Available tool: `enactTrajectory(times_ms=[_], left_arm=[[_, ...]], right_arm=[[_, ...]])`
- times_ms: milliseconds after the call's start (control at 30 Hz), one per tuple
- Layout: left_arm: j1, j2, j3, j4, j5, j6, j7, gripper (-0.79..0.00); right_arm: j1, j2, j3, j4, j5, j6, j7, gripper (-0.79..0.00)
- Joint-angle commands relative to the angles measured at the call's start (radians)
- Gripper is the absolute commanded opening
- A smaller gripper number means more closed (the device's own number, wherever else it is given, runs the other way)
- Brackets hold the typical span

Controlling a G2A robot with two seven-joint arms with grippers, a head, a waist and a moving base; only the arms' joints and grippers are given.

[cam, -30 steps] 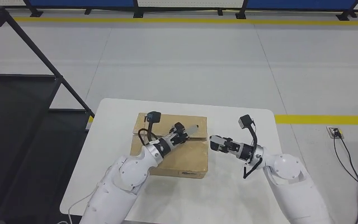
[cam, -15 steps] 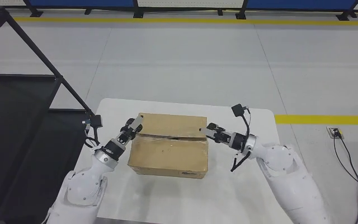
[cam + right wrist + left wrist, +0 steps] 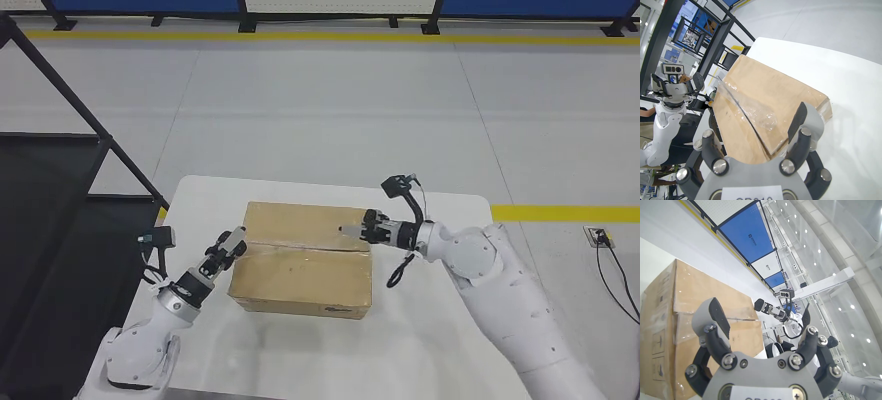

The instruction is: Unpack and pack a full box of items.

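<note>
- Left gripper (image 3: pixel 230 243): jaws apart, empty, just beside the box's left end, toward the table's (image 3: pixel 440 320) left edge.
- Box (image 3: pixel 305 270): mid-table, flaps down, seam slit, tape loose.
- Right gripper (image 3: pixel 350 229): spread wide, straddling a flap edge at the box's right end.
- Step, judged: opening the flaps. Next: pinch a flap, then lift.

Table (image 3: pixel 440 340): you are looking down at a white top with rounded corners;
Floor (image 3: pixel 330 110): pale grey is spreading all around it;
Yellow line (image 3: pixel 565 213): it is running off to the right from the table's far right corner;
Black frame (image 3: pixel 75 105): it is slanting down towards the table's far left corner;
Cable (image 3: pixel 604 262): it is trailing from a floor socket (image 3: pixel 598 236) at your right edge.
</note>
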Motion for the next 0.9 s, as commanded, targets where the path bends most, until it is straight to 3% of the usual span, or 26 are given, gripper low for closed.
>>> enactTrajectory(times_ms=[0, 67, 133, 300, 367, 400, 500, 567, 633, 867], left_arm=[[0.0, 0.001, -0.004, 0.003, -0.003, -0.001, -0.005, 0.0], [0.002, 0.002, -0.006, 0.004, -0.005, 0.001, -0.006, 0.0], [0.003, 0.003, -0.01, 0.005, -0.006, 0.001, -0.005, 0.0], [0.006, 0.005, -0.012, 0.005, -0.008, 0.002, 0.004, 0.0], [0.006, 0.005, -0.011, 0.005, -0.011, 0.002, 0.007, 0.0], [0.006, 0.005, -0.01, 0.005, -0.011, 0.002, 0.007, 0.0], [0.006, 0.006, -0.009, 0.006, -0.012, 0.001, 0.013, 0.0], [0.006, 0.006, -0.008, 0.006, -0.012, 0.002, 0.017, 0.0], [0.008, 0.006, -0.007, 0.008, -0.013, 0.001, 0.02, 0.0], [0.022, 0.006, 0.0, 0.015, -0.019, 0.003, 0.045, 0.0]], right_arm=[[0.012, -0.004, -0.015, 0.013, -0.003, -0.003, -0.004, -0.348], [0.02, -0.007, -0.023, 0.025, -0.005, -0.014, -0.004, -0.397], [0.023, -0.008, -0.023, 0.032, 0.004, -0.027, -0.011, -0.391], [0.012, -0.006, -0.01, 0.023, 0.034, -0.079, -0.03, -0.209], [0.009, -0.005, -0.006, 0.018, 0.037, -0.087, -0.036, -0.046], [0.007, -0.005, -0.004, 0.015, 0.038, -0.087, -0.044, -0.009], [0.01, -0.006, -0.002, 0.014, 0.027, -0.068, -0.072, -0.074], [0.017, -0.009, -0.008, 0.022, 0.022, -0.041, -0.083, 0.0], [0.022, -0.014, -0.005, 0.036, 0.053, 0.008, -0.102, 0.0], [0.022, -0.014, -0.005, 0.036, 0.053, 0.008, -0.102, 0.0]])
